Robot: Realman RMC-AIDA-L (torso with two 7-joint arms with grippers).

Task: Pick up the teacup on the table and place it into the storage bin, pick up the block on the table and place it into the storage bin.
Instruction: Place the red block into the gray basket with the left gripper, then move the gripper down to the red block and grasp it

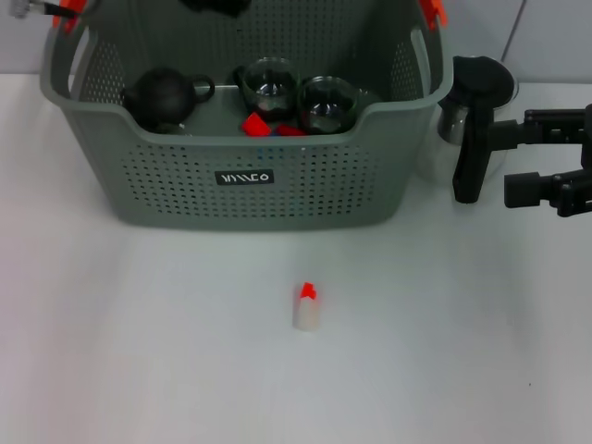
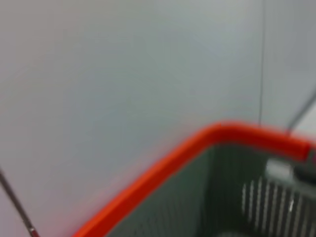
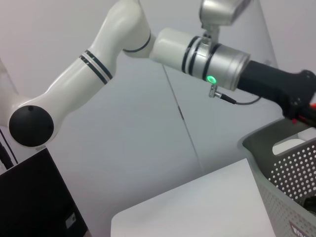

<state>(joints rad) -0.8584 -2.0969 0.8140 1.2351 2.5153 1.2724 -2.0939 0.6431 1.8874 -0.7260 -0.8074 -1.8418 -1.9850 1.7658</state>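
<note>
We're seeing the block (image 1: 307,307) standing alone on the white table (image 1: 139,351), near the front. Behind it the storage bin (image 1: 250,180) is holding a dark teapot (image 1: 162,95), two glass teacups (image 1: 298,92) and red pieces. Just beside the bin's right wall, our right gripper (image 1: 490,153) is hovering, jaws spread, with nothing between them. Far back, our left gripper (image 1: 215,5) is hanging over the bin; its grip we can't tell.

White table (image 1: 139,370): storage bin (image 1: 250,176), block (image 1: 307,307)

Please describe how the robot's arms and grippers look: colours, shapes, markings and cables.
The left arm is glossy white and tubular, with black bands, a black joint cap, a silver wrist ring with a green light, and a thin cable. The right gripper is matte black with blocky fingers.
</note>
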